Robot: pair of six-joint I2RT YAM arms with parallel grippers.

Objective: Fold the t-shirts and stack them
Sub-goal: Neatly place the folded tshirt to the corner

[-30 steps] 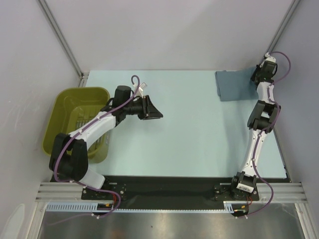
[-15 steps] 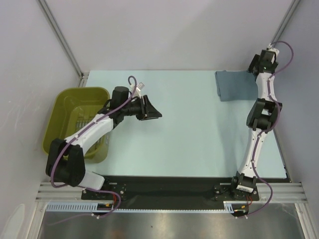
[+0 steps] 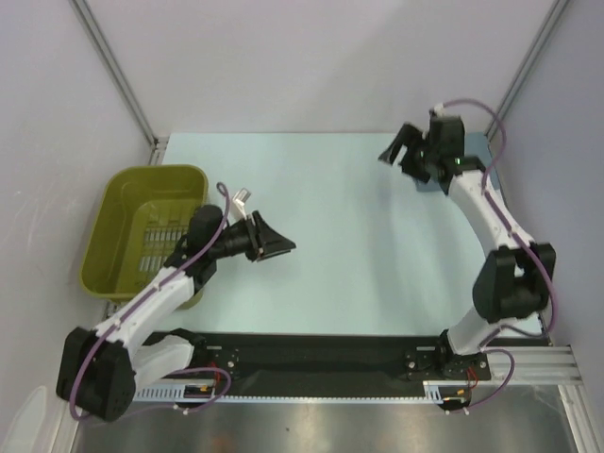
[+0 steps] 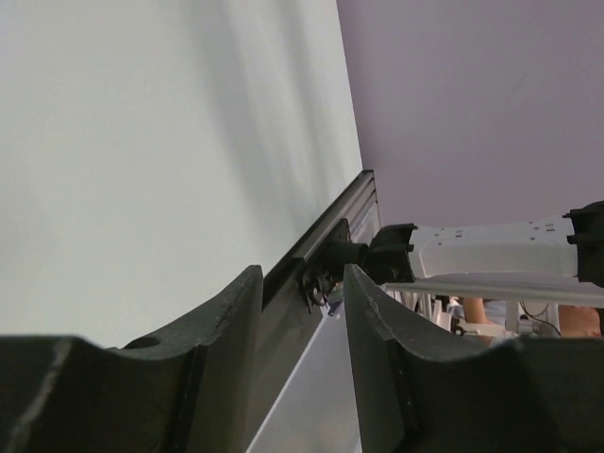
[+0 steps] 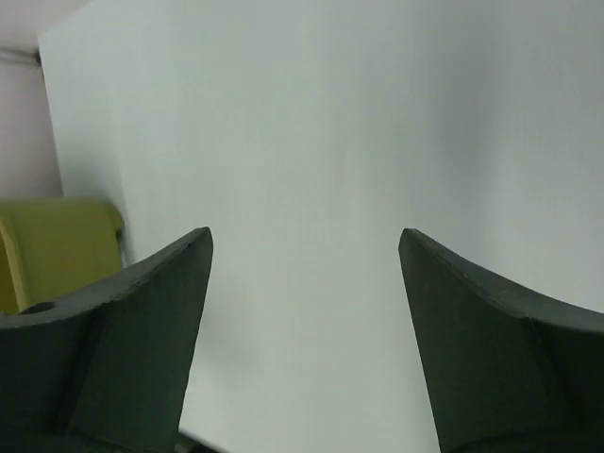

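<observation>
Pale worktop [image 3: 359, 274], grey walls, olive basket [image 3: 113, 203] at the left edge. A folded blue-grey t-shirt shows partly behind the right arm. The right arm covers the far right corner, and what I see of the basket floor holds no cloth. Left end effector [image 4: 302, 274] half parted, gripping nothing. Right end effector [image 5: 307, 236] spread wide, released, over bare worktop. I judge we're between garments. Next move calls for locating another shirt before committing either arm.

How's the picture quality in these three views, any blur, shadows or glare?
Top external: sharp, evenly lit, soft arm shadows on the table. Left wrist: left gripper dark and out of focus, the view steeply tilted. Right wrist: right gripper dark and soft-edged, table washed pale, olive basket blurry at left.
</observation>
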